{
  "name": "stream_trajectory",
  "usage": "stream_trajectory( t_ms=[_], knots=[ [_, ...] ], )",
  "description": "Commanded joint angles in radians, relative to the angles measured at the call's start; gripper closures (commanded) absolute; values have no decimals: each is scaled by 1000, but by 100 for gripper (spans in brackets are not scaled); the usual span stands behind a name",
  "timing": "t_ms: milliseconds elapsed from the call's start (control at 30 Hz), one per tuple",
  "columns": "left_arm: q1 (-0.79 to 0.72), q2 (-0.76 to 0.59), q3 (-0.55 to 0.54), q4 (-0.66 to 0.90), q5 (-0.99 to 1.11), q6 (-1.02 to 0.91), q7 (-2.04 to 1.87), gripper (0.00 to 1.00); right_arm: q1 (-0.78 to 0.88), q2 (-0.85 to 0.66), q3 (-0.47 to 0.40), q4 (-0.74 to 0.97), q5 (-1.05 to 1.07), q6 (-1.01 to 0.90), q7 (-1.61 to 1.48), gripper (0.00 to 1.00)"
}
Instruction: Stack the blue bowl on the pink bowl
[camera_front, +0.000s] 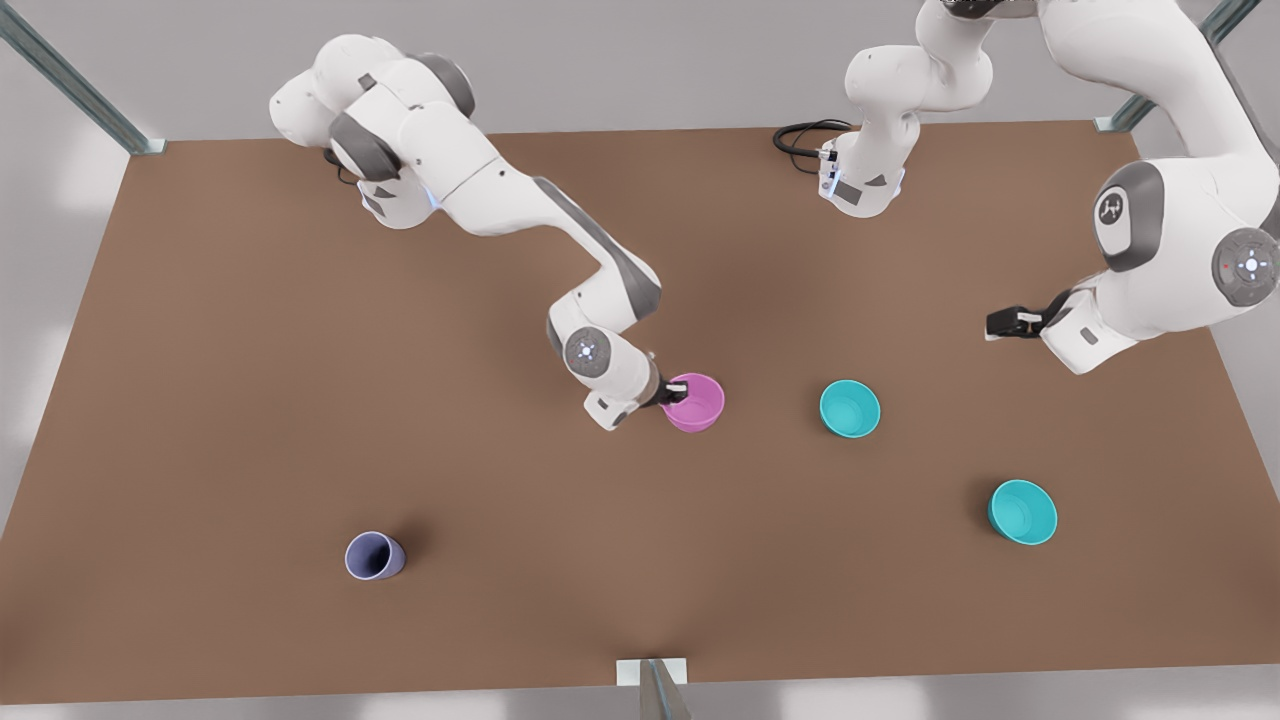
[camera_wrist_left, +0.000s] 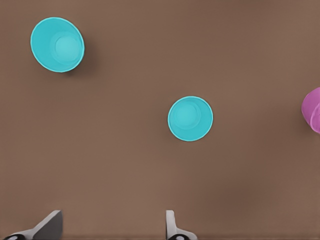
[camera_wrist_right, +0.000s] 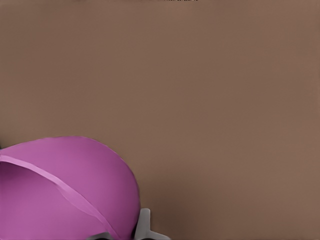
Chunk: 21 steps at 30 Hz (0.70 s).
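Note:
The pink bowl (camera_front: 700, 408) (camera_wrist_right: 75, 190) is held tilted just above mid-table. My right gripper (camera_front: 676, 390) (camera_wrist_right: 122, 232) is shut on its rim on the side toward the front view's left, one finger (camera_wrist_right: 145, 225) outside the wall. Two alike blue bowls sit upright on the front view's right: one (camera_front: 850, 408) (camera_wrist_left: 190, 118) close beside the pink bowl (camera_wrist_left: 312, 110), the other (camera_front: 1023, 511) (camera_wrist_left: 57, 44) farther out and nearer the front edge. My left gripper (camera_front: 1000, 323) (camera_wrist_left: 112, 215) hovers open and holding nothing above the table, behind both blue bowls.
A small greyish-lavender cup (camera_front: 374, 555) stands near the front at the front view's left. The brown table (camera_front: 200, 350) has metal posts at its corners and a bracket (camera_front: 652, 672) at the front edge. A black cable (camera_front: 800, 135) lies at the back.

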Motion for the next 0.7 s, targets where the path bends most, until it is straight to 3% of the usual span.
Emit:
stream_trajectory(
  t_ms=[0,67,100,133,167,233,300,367,433,500,567,600,633,667],
  knots=[
    [4,42,0,-5,-32,-8,-7,0,-1,19,0,10,-23,112,888,79],
    [34,169,0,-8,-76,-1,-4,0,-4,42,0,15,-16,112,885,79],
    [54,206,0,-8,-115,52,0,0,-4,49,0,15,-18,112,885,69],
    [53,242,0,-8,-156,119,1,0,-4,54,1,16,-16,112,884,51],
    [48,319,-12,-8,-167,242,3,0,-4,63,1,27,-16,113,893,0],
    [47,368,-26,-13,-196,320,85,0,-4,63,1,32,-15,113,893,0],
    [42,439,-26,-51,-331,518,85,0,-35,40,7,50,-10,100,893,0],
    [2,444,-26,-111,-331,608,90,0,-117,-133,8,52,-12,-173,822,0],
    [-15,437,-26,-154,-328,623,90,0,-284,-247,-12,52,-42,-573,430,0],
    [-45,440,-26,-240,-314,695,104,0,-436,-250,-40,65,-370,-738,-5,0],
    [-47,440,-26,-249,-314,701,105,0,-634,-250,-42,208,-480,-824,-458,0],
    [-47,439,-26,-261,-314,698,119,0,-635,-274,-57,332,-521,-994,-569,0],
    [-44,439,-26,-278,-314,697,150,0,-625,-375,-54,360,-524,-1155,-566,0],
    [-42,439,-26,-284,-314,697,156,0,-622,-494,-55,337,-524,-1195,-568,0]
  ],
)
